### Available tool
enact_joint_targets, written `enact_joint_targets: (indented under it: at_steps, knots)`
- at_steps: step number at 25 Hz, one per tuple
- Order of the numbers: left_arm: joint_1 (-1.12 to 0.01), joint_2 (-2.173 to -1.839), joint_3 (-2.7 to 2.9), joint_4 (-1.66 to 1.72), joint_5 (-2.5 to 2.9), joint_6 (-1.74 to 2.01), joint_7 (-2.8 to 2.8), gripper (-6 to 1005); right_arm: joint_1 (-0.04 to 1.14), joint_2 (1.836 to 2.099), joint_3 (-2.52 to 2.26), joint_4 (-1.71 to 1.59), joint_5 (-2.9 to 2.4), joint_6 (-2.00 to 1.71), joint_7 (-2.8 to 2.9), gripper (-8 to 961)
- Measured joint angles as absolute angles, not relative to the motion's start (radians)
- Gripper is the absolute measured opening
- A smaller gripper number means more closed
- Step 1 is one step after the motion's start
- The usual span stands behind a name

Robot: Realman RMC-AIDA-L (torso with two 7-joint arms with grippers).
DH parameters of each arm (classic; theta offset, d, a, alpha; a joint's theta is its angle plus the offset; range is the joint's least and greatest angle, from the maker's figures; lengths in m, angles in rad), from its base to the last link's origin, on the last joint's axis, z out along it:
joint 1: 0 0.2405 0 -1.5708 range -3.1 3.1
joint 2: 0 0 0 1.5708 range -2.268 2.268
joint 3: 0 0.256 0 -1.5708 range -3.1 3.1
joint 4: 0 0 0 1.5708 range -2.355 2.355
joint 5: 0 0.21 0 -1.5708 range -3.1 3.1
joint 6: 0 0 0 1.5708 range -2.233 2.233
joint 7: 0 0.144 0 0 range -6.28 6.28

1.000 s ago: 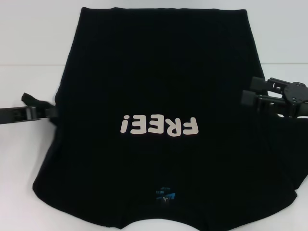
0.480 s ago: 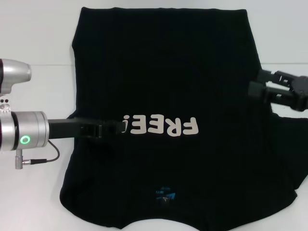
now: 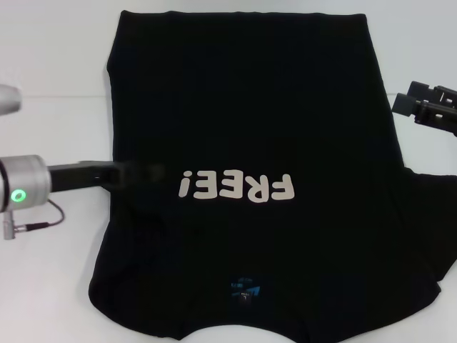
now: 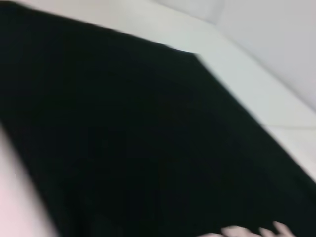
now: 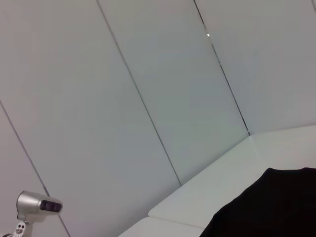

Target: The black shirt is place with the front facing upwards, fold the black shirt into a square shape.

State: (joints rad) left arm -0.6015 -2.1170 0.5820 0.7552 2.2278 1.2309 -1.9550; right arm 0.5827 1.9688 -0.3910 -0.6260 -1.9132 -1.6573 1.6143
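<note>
Two claws flank the black shirt (image 3: 243,179) spread face-up on the counter (image 3: 57,279): left claw (image 3: 146,174) over its folded side, right claw (image 3: 418,107) clear, left finger state indiscernible, right fingers open; keep each fold edge straight.

The left tool (image 3: 146,174) reaches in level from the left, blurred; the right tool (image 3: 410,106) hangs at the right edge.
</note>
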Motion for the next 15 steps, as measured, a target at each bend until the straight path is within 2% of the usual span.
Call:
enact_joint_targets:
  at_steps: [4,5,12,15]
  knots:
    - [-0.600,-2.080,0.585,0.711,2.240,1.137,-2.064,601,0.588,1.968,-0.394,-0.625,-1.915,-1.647,1.620,886]
    - [-0.600,-2.067,0.588,0.688,2.242,1.111,-2.093,647,0.588,1.969,-0.395,-0.623,-1.915,-1.645,1.619,886]
    - [-0.607,-2.031,0.591,0.603,2.253,1.022,-2.152,969,0.590,1.972,-0.396,-0.623,-1.916,-1.643,1.611,885]
    - [-0.615,-2.027,0.593,0.578,2.254,1.000,-2.153,967,0.590,1.973,-0.396,-0.623,-1.916,-1.637,1.610,885]
